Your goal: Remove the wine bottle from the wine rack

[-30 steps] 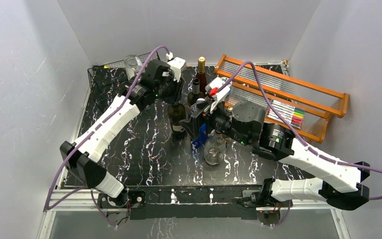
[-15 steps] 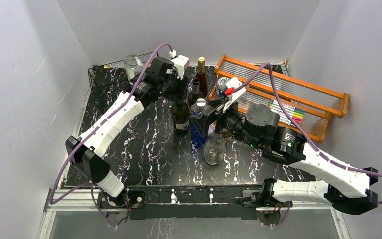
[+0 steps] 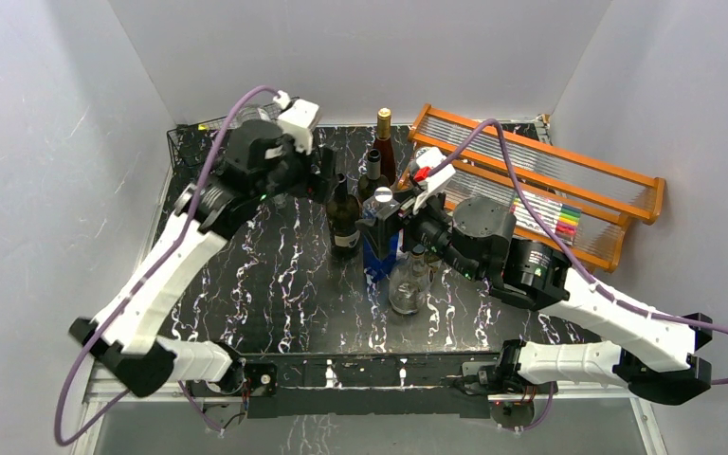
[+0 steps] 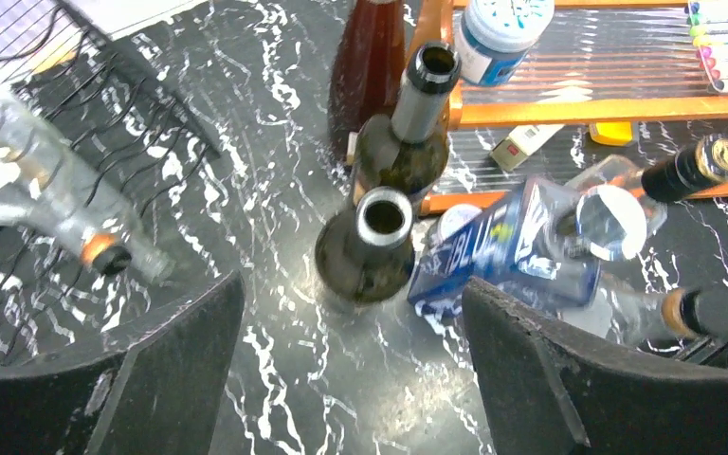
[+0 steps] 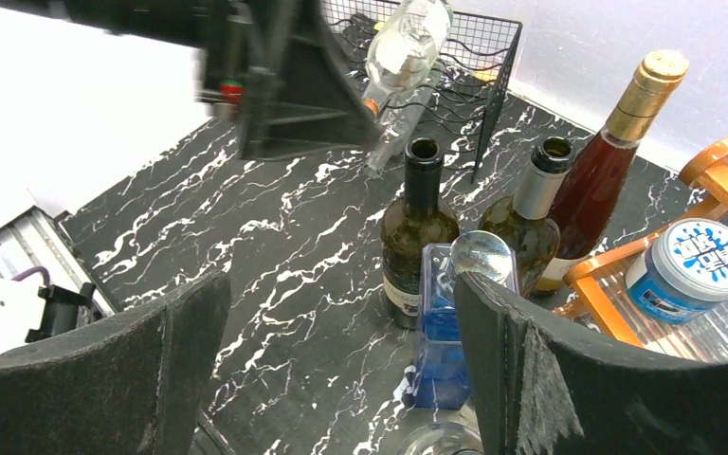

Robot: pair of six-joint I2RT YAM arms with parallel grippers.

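The left claw point(image 4: 351, 280) hangs with fingers apart up and to the left of the dark wine bottle point(image 4: 368, 256). The bottle stands upright on the desk point(image 4: 275, 389), apart from the wine rack point(image 5: 489, 57), which lies beyond the claw's left finger. The right claw point(image 5: 341, 280) is spread wide, holding nothing.

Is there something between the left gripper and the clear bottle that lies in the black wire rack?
Nothing visible does. The left gripper is open up and to the left of the dark bottle; the clear bottle lies to its left in the wine rack, neck pointing out of it.
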